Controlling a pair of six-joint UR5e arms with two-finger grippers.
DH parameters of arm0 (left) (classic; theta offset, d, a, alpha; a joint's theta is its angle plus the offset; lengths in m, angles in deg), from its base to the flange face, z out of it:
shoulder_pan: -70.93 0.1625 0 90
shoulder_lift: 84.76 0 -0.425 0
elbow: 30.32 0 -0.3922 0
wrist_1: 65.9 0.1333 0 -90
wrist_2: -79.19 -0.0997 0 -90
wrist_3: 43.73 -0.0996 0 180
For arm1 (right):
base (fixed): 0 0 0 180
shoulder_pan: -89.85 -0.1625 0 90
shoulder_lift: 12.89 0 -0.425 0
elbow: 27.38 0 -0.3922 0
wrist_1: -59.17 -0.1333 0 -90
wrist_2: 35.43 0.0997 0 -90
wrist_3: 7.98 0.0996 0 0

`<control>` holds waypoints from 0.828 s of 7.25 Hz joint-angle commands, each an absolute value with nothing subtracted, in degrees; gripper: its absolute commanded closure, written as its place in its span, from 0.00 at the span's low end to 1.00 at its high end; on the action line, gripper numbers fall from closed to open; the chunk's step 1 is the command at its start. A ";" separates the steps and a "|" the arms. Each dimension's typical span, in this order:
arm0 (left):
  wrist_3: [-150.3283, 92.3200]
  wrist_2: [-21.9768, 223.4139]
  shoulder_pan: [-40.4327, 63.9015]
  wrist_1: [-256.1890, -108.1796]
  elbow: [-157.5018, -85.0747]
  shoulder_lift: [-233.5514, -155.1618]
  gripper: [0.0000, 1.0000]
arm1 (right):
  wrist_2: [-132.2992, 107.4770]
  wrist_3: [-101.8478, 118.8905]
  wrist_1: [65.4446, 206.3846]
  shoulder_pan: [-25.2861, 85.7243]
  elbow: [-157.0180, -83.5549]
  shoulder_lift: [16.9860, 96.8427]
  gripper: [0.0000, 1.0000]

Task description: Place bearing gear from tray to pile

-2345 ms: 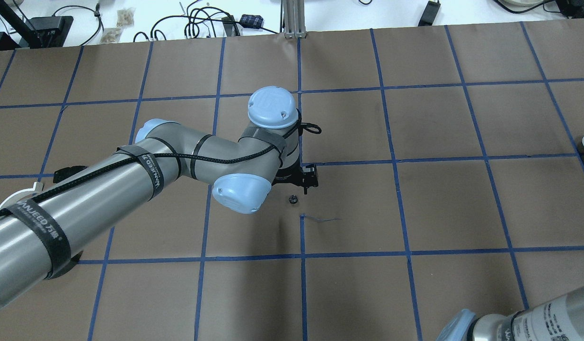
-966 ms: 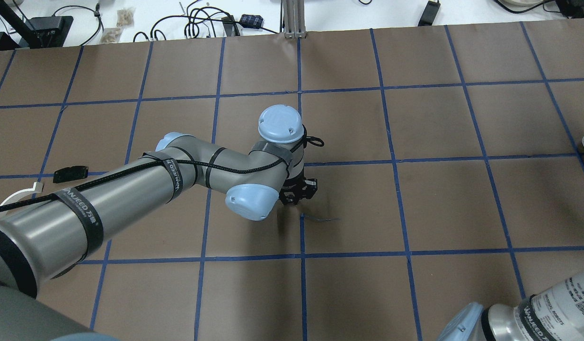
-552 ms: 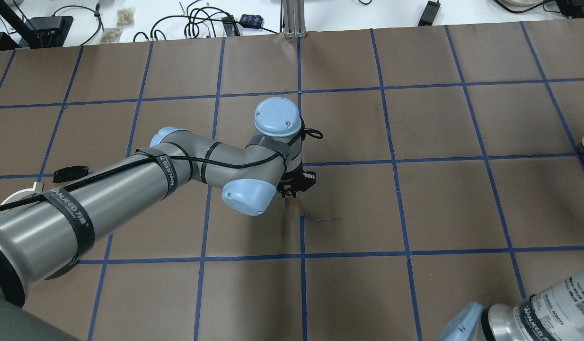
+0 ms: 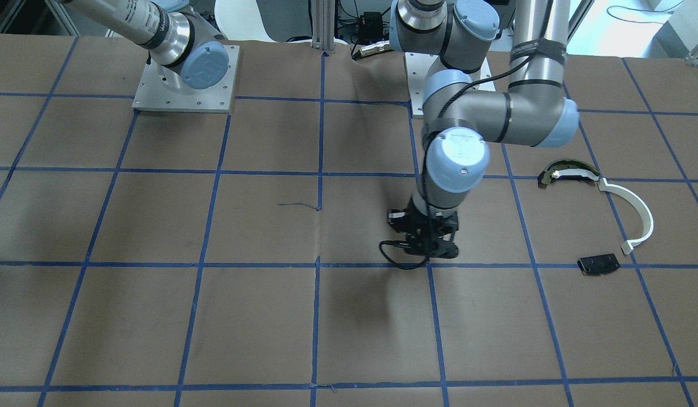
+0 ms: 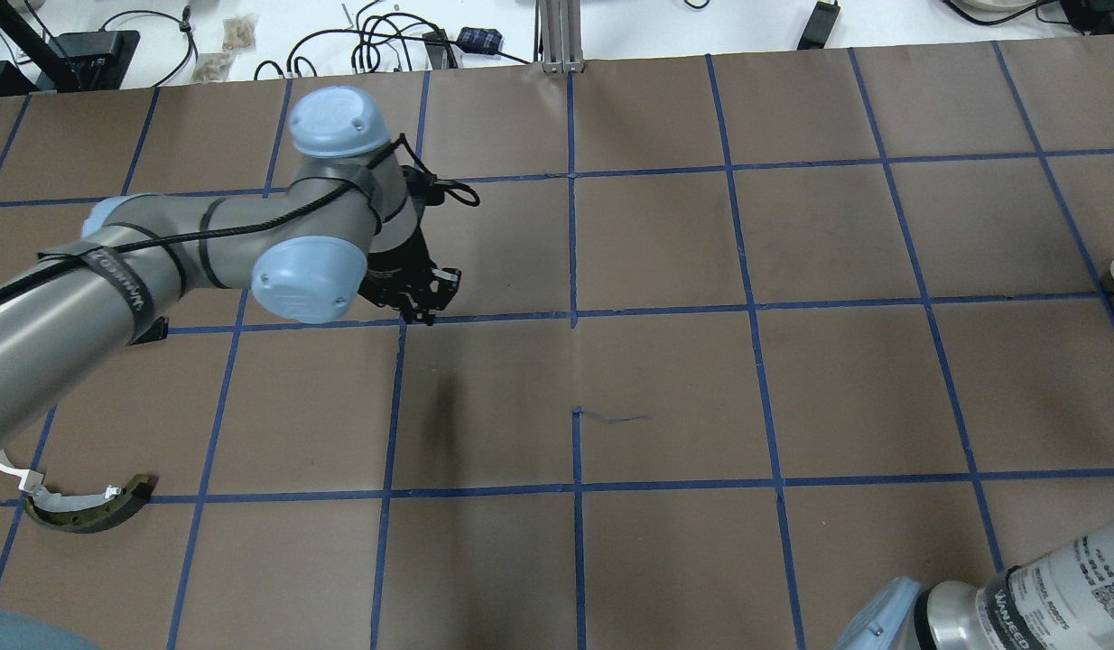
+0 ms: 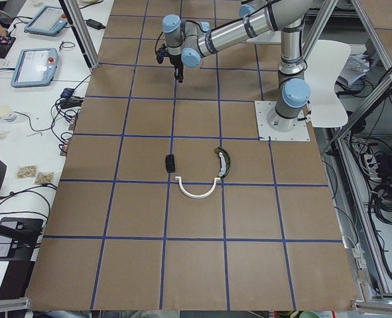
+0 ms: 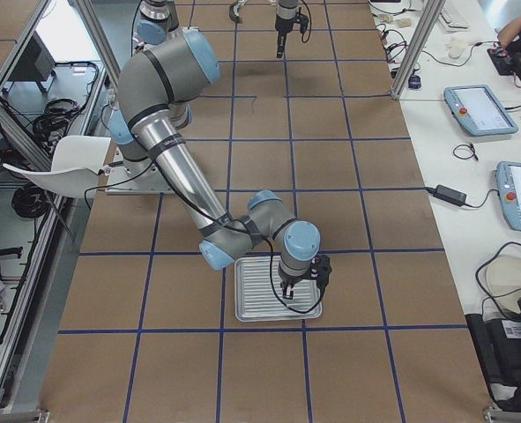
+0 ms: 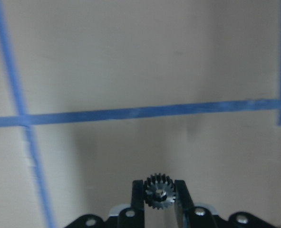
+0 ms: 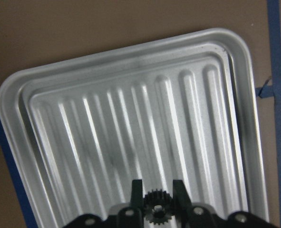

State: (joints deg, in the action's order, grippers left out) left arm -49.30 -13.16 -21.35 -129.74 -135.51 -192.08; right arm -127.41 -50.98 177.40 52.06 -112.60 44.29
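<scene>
The tray [image 9: 121,54] is ribbed sheet metal with a satin sheen. The bearing gear [image 8: 159,192] is dark metal with a bright hub. Matt brown paper covers the desk [image 5: 701,560], crossed by blue tape [image 5: 778,483]; the white arc [image 4: 645,211] looks like smooth plastic, the black plate [image 4: 598,264] matt

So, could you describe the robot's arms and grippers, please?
Left arm and right arm: silver-grey tubes, pale blue joint caps. A black cable runs along the left, under black lettered straps. Left gripper and right gripper: black.
</scene>
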 commanded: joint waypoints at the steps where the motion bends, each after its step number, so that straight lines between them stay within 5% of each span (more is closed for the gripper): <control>1: -70.00 -19.16 -7.37 -130.77 -138.42 -189.19 1.00 | -126.05 -43.45 166.79 45.34 -113.33 51.32 1.00; 3: -84.21 -16.20 7.67 -128.85 -141.40 -189.78 1.00 | -121.52 -29.86 160.69 34.10 -116.39 56.52 1.00; 6: -88.65 -16.00 14.32 -121.59 -141.50 -193.02 1.00 | -117.97 -8.40 161.47 13.29 -123.51 59.70 1.00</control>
State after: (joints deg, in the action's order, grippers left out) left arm -87.44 -16.12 11.85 -126.26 -141.38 -190.88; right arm -119.10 -16.68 161.32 22.77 -120.54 58.33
